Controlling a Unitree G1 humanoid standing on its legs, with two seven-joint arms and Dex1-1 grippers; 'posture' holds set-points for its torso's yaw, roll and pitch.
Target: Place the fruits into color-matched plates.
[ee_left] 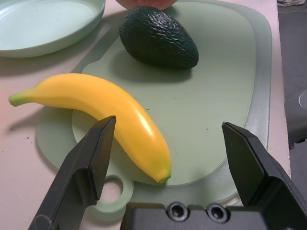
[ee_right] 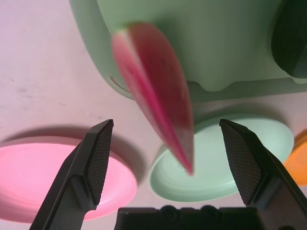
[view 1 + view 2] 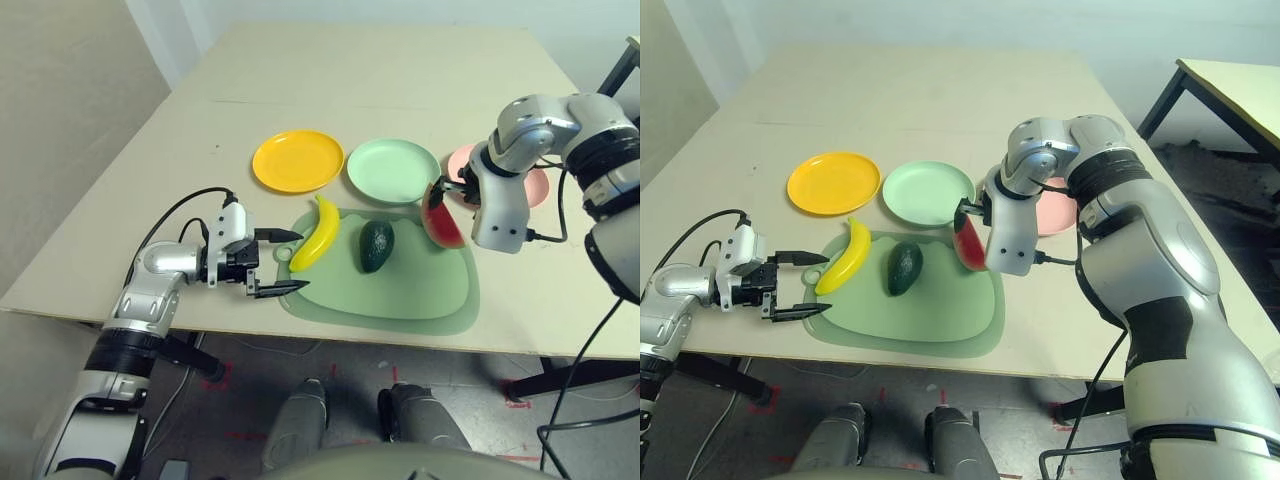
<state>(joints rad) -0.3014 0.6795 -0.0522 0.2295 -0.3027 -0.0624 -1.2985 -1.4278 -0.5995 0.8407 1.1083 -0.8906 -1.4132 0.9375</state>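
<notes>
Fruits [image 3: 376, 246] three; plates [image 3: 394, 170] three

Pale beige rectangular worktop [image 3: 400, 80]. Directly on it, in a row across the middle: round yellow-orange plastic plate [image 3: 298, 160], round pale mint green plastic plate [image 3: 393, 170], round pink plastic plate [image 3: 535, 187]. Translucent green rounded-rectangle mat [image 3: 400, 290] sits at the near edge.

Banana [image 3: 315, 235], avocado [image 3: 376, 246], watermelon wedge [image 3: 441, 218] (on edge) beside bare plates [image 3: 297, 160].
</notes>
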